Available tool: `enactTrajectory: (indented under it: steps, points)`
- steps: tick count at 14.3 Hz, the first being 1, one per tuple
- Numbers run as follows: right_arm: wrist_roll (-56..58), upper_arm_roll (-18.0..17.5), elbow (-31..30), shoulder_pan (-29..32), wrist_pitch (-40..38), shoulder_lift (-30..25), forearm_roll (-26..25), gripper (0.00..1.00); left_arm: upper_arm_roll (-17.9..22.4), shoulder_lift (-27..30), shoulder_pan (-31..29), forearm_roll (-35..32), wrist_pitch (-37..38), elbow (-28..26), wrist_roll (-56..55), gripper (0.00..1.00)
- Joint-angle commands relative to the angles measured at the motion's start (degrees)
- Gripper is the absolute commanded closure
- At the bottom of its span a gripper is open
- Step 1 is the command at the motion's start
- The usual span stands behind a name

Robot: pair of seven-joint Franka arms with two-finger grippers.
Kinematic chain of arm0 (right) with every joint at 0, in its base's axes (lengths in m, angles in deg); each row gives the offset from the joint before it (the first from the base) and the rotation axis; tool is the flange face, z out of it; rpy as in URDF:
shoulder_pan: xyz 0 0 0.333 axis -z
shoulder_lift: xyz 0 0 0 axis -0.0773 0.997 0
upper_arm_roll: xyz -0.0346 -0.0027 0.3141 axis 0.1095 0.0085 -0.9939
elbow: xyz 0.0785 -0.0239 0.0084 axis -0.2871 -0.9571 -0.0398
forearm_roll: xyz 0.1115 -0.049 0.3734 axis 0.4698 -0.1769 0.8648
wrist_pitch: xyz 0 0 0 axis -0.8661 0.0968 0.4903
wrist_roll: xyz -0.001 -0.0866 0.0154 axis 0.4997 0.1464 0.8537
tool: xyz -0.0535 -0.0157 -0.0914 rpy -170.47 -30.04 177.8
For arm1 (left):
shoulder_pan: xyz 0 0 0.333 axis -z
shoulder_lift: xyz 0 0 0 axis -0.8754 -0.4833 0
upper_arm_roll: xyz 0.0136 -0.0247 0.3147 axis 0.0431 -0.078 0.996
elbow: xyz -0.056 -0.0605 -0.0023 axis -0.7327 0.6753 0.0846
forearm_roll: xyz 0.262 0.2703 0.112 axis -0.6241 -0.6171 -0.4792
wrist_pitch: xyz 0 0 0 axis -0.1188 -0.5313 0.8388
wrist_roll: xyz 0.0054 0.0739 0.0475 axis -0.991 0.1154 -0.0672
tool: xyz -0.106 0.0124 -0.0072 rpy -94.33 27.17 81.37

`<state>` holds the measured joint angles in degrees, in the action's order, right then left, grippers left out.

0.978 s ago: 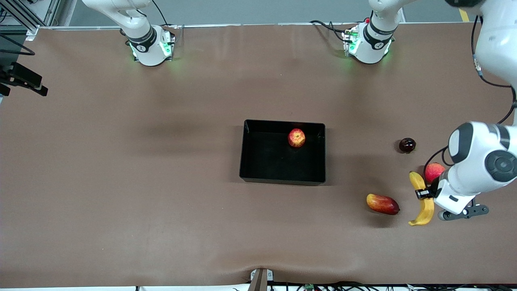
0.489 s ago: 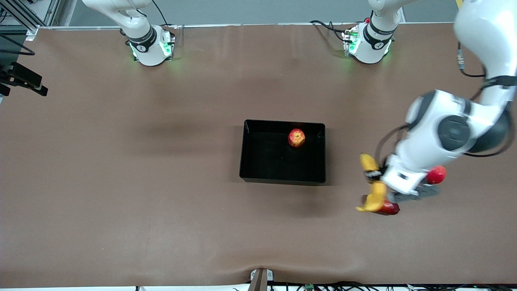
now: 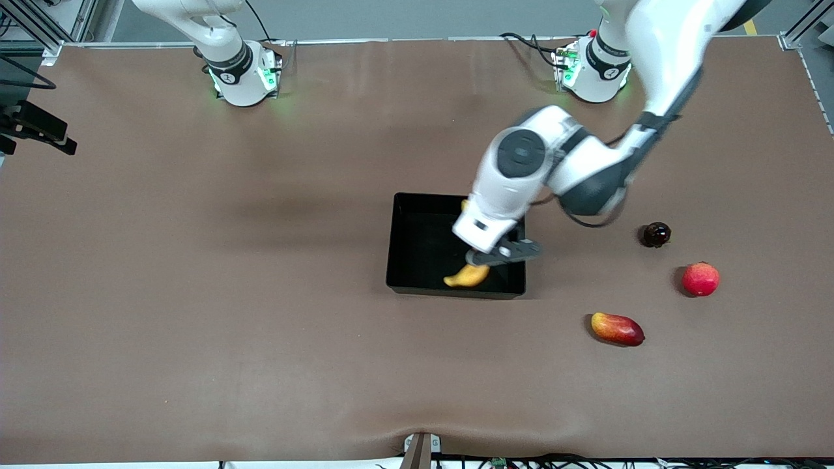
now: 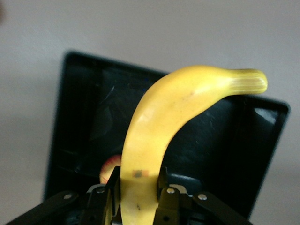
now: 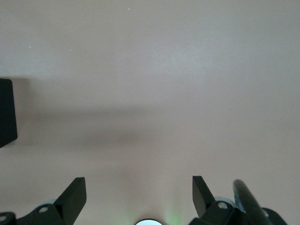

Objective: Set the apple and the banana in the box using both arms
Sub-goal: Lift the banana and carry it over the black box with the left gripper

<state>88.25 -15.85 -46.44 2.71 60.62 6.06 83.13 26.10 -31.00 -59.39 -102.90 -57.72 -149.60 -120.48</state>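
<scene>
My left gripper point(image 3: 472, 259) is shut on the curved yellow banana point(image 3: 464, 276) and holds it over the black box point(image 3: 417, 288), well above the box's middle and right part. In the left wrist view the banana point(image 4: 159, 126) sits between the closed fingers point(image 4: 165, 185) above the box point(image 4: 79, 117). A sliver of the red-yellow apple point(image 4: 110, 169) shows on the box floor beside the banana. In the front view the left arm hides the apple. My right gripper point(image 5: 139, 194) is open and empty over bare table, with a box corner point(image 5: 7, 110) at the frame's edge.
Toward the left arm's end of the table lie an oblong red-yellow mango-like fruit point(image 3: 617, 328), an evenly pinkish-red round fruit point(image 3: 700, 279) and a small dark round fruit point(image 3: 656, 234). The black thing at the front view's left edge is my right gripper, held high.
My left arm has lifted the banana from beside the other fruits and carried it over the box. The arm now covers the apple in the front view.
</scene>
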Motion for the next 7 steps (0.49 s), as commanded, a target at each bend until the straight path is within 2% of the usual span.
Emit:
enactTrajectory:
  steps: [1,4,6,7]
  points:
    - [0.44,0.4,-0.95,-0.12,-0.13,-1.07,0.7,0.0,2.28,-2.9,4.16,-0.3,-1.49,2.53,-4.64,1.0]
    - [0.44,0.4,-0.95,-0.21,-0.13,-1.07,0.7,0.0,11.23,-6.15,15.57,-0.22,-6.59,4.9,-10.88,1.0]
    - [0.44,0.4,-0.95,-0.21,-0.13,-1.07,0.7,0.0,17.82,-7.39,22.26,-0.22,-6.96,5.0,-10.82,1.0]
    - [0.44,0.4,-0.95,-0.21,-0.13,-1.07,0.7,0.0,19.77,-8.0,24.55,-0.22,-7.05,5.08,-10.64,1.0]
